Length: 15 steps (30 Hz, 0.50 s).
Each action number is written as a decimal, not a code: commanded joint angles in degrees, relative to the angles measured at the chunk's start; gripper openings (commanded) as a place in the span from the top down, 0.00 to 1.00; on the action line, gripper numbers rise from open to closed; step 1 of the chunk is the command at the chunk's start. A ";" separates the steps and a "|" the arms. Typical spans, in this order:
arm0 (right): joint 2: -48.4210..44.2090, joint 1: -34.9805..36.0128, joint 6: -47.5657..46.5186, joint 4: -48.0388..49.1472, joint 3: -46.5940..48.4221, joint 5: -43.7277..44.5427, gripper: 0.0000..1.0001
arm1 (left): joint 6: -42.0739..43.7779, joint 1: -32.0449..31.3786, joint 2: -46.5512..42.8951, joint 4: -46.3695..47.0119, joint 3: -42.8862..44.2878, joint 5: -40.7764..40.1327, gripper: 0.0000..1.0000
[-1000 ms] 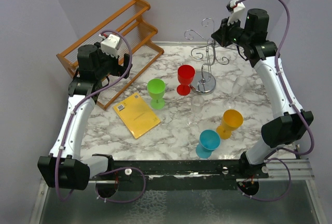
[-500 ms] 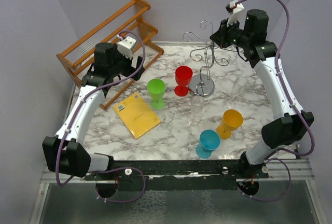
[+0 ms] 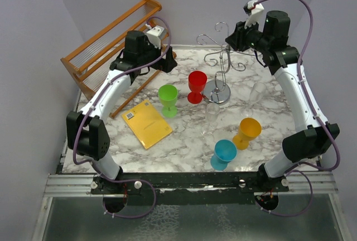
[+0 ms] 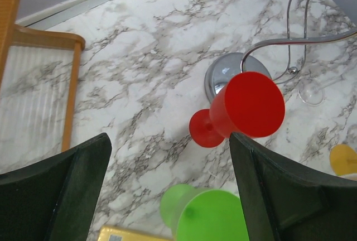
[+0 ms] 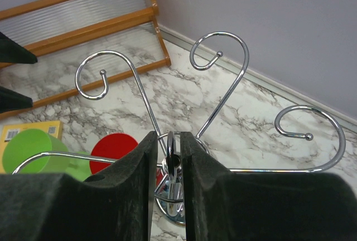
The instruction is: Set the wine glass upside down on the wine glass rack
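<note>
Approach stage: letting go of the wine glass rack (image 3: 223,65) and lining up for a pick.

Releasing the rack's central pole near its top with the right end effector (image 5: 170,157), slightly open and opening around the metal. Hovering above the counter (image 3: 184,140) with the left end effector (image 4: 168,138), spread wide and holding nothing. Aiming, by the look of it, at the red wine glass (image 4: 245,107) — upright, just beside the rack's round base, not yet touched. Calls next for dropping lower, closing on the stem or bowl, lifting, inverting, then hanging it by the foot on a scrolled arm — without knocking the green glass (image 4: 206,218) close by.
</note>
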 commanded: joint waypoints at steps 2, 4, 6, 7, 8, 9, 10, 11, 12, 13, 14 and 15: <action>-3.13 0.26 -1.56 2.23 -1.11 2.86 0.67 | -3.76 -3.81 7.11 -0.48 7.77 2.69 0.13; -3.70 0.29 -2.00 2.01 -1.23 3.52 0.62 | -3.51 -5.06 9.95 -1.77 9.84 2.33 0.16; -4.52 0.29 -2.46 1.96 -1.78 4.34 0.56 | -3.34 -6.08 11.69 -3.05 11.48 1.99 0.19; -5.12 0.28 -2.85 2.08 -2.14 4.80 0.53 | -3.23 -6.52 13.15 -3.68 12.55 1.95 0.21; -5.72 0.29 -3.05 2.24 -2.66 5.34 0.49 | -3.12 -6.81 14.13 -4.41 13.28 1.90 0.23; -6.45 0.25 -3.33 2.42 -3.29 5.91 0.47 | -3.02 -7.11 15.21 -5.22 14.19 1.86 0.25; -7.18 0.29 -3.68 2.67 -3.98 6.44 0.44 | -2.89 -7.42 16.14 -6.10 15.01 1.99 0.26; -7.96 0.27 -3.91 3.00 -4.70 6.91 0.42 | -2.55 -7.70 17.01 -6.98 15.76 2.10 0.28; -8.63 0.29 -4.02 3.24 -5.39 7.27 0.41 | -2.38 -7.99 17.80 -7.69 16.34 2.33 0.29; -9.33 0.29 -4.26 3.54 -6.16 7.65 0.40 | -2.17 -8.23 18.34 -8.31 16.69 2.66 0.29; -9.99 0.29 -4.41 3.86 -6.78 7.96 0.40 | -2.09 -8.45 18.83 -8.63 16.85 2.93 0.29; -10.54 0.29 -4.46 4.06 -7.43 8.30 0.39 | -2.00 -8.69 19.20 -8.78 16.88 3.21 0.30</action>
